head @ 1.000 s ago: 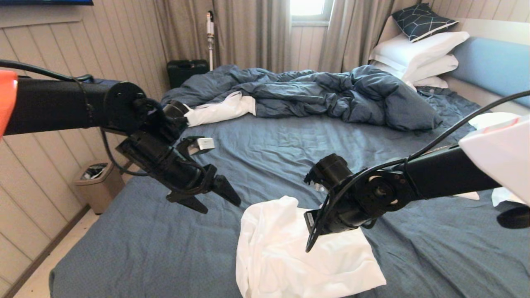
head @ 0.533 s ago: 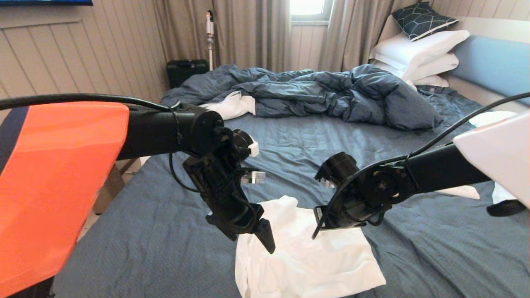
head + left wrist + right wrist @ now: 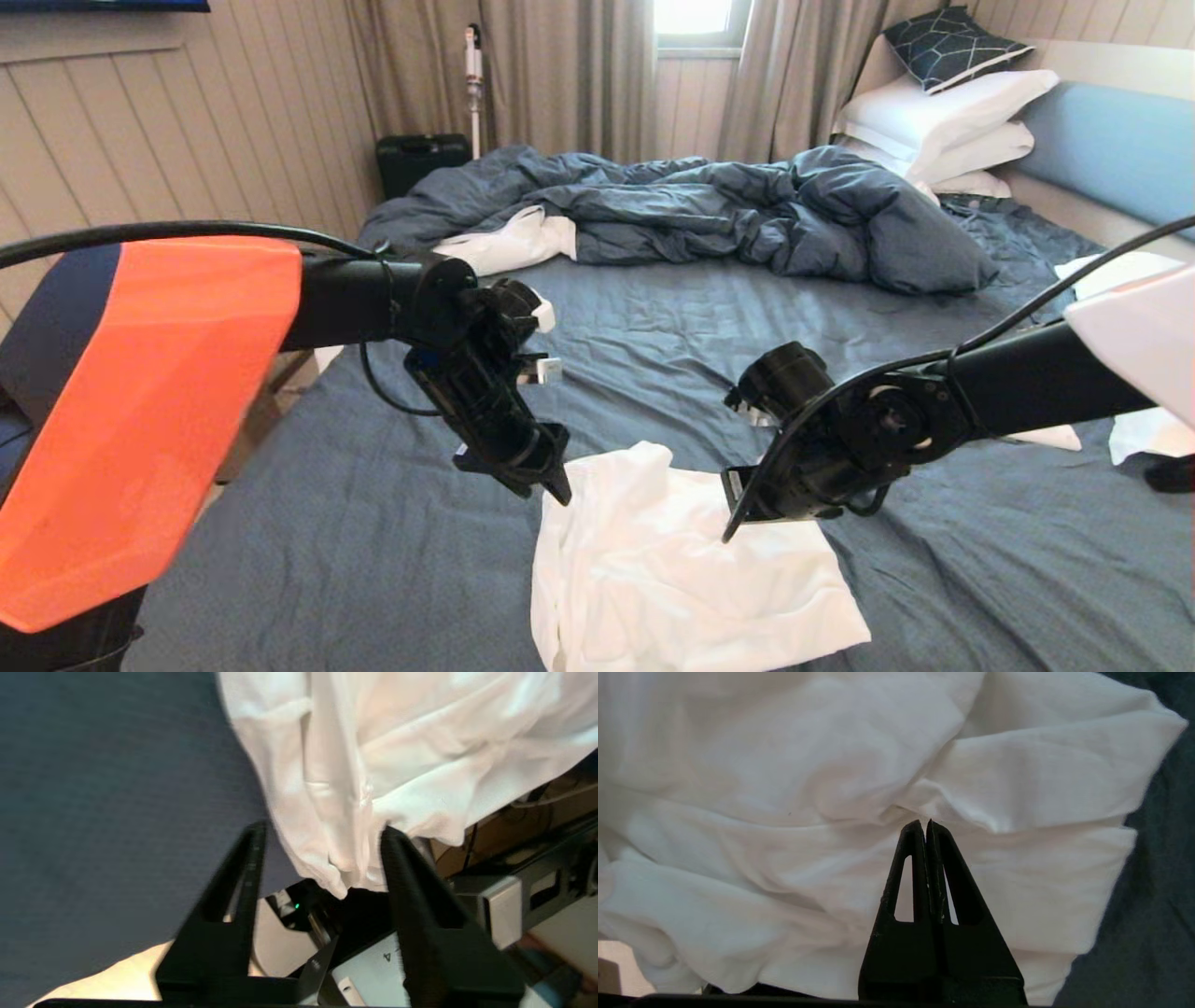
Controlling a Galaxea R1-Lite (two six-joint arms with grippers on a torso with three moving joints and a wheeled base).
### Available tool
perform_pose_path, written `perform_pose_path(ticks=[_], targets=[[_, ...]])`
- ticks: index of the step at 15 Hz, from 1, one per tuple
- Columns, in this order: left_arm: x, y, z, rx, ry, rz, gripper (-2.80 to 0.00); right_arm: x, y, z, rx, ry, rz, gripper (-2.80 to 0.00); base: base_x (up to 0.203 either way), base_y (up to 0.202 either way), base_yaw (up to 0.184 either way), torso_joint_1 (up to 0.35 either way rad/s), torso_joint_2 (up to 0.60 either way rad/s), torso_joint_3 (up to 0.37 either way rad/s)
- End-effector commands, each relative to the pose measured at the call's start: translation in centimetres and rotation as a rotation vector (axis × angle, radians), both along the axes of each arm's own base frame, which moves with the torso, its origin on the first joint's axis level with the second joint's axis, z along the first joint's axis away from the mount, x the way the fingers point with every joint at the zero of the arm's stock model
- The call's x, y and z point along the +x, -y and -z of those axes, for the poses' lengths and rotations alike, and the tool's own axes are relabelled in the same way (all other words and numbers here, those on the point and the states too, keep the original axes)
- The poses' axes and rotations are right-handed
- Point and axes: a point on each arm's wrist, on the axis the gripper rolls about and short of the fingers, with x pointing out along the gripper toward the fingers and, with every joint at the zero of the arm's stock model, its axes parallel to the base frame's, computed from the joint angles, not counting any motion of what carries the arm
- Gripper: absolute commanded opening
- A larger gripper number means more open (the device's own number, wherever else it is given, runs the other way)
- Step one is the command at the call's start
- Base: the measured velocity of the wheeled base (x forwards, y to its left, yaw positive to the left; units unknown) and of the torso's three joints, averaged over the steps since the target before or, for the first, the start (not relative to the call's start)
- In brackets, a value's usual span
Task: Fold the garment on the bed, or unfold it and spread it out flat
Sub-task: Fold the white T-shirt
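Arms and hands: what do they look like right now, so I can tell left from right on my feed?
Left arm: black tube, orange shell, black cable. Right arm: black tube, white shell, black cable. Each hand, left hand and right hand, has two black triangular fingers with cut-out windows.

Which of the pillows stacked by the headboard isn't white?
The top one, the dark patterned pillow with thin pale lines, leaning against the wall. The white pillows beneath it are plain.

The bed (image 3: 392, 523) carries the crumpled garment (image 3: 691, 579), a rumpled duvet (image 3: 709, 210) and stacked pillows (image 3: 943, 117).
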Motion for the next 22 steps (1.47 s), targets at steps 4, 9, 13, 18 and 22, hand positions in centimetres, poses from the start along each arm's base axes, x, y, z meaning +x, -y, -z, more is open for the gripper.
perform_pose_path(ticks=[4, 9, 13, 18, 22], targets=[[-0.3, 1.0, 1.0, 0.003, -0.04, -0.003, -2.8, -0.3, 0.0, 0.2, 0.001, -0.014, -0.005, -2.8, 0.0, 0.0, 0.0, 0.0, 0.0, 0.0], [-4.4, 8.2, 3.8, -0.025, -0.085, 0.13, -2.8, -0.3, -0.5, 1.6, 0.013, -0.066, -0.03, -2.8, 0.0, 0.0, 0.0, 0.0, 0.0, 0.0], [-4.1, 9.1, 5.6, 0.001, -0.066, 0.133, -2.8, 0.0, -0.5, 2.4, 0.004, -0.087, -0.029, -2.8, 0.0, 0.0, 0.0, 0.0, 0.0, 0.0], [-2.7, 9.3, 7.0, 0.051, 0.037, 0.094, -2.8, 0.1, 0.5, 2.9, -0.009, -0.103, -0.005, -2.8, 0.0, 0.0, 0.0, 0.0, 0.0, 0.0], [-2.0, 9.2, 8.9, 0.1, 0.043, 0.096, -2.8, 0.4, 2.8, 3.6, -0.026, -0.125, 0.045, -2.8, 0.0, 0.0, 0.0, 0.0, 0.0, 0.0]])
